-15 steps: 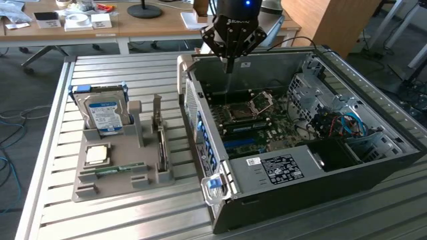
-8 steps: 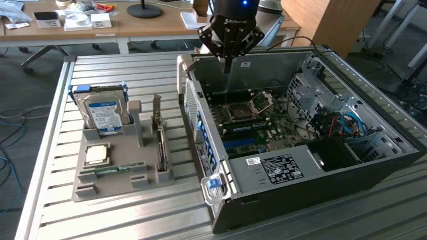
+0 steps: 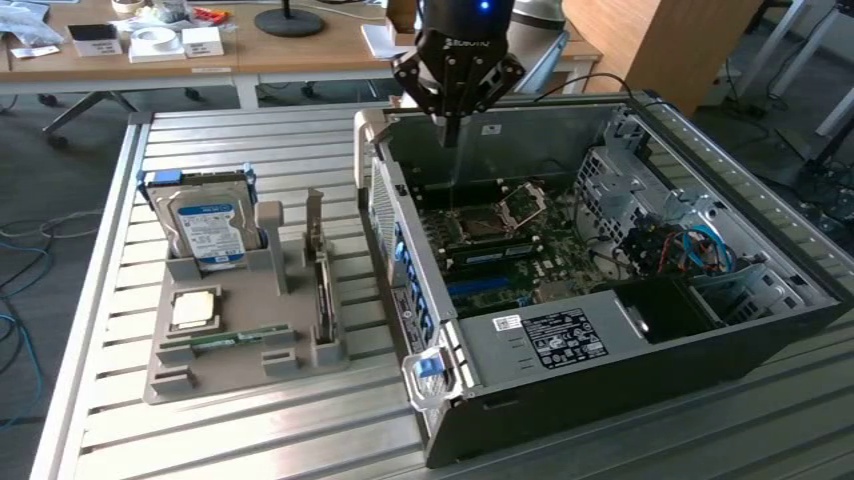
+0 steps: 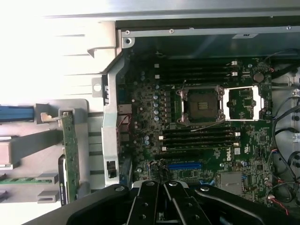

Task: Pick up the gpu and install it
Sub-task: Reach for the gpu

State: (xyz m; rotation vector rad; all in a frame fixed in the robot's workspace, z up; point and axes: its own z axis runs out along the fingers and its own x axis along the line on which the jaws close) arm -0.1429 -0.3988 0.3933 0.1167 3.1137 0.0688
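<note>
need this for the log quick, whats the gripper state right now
Gripper: shut, holding nothing, above the open computer case; the gpu stands in the tray.

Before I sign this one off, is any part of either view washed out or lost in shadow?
Wrist view: the table beside the computer case is washed out to white, while the motherboard is evenly lit. Exterior view: soft, even light, a mild sheen on the table slats, and the case interior shaded but visible.
</note>
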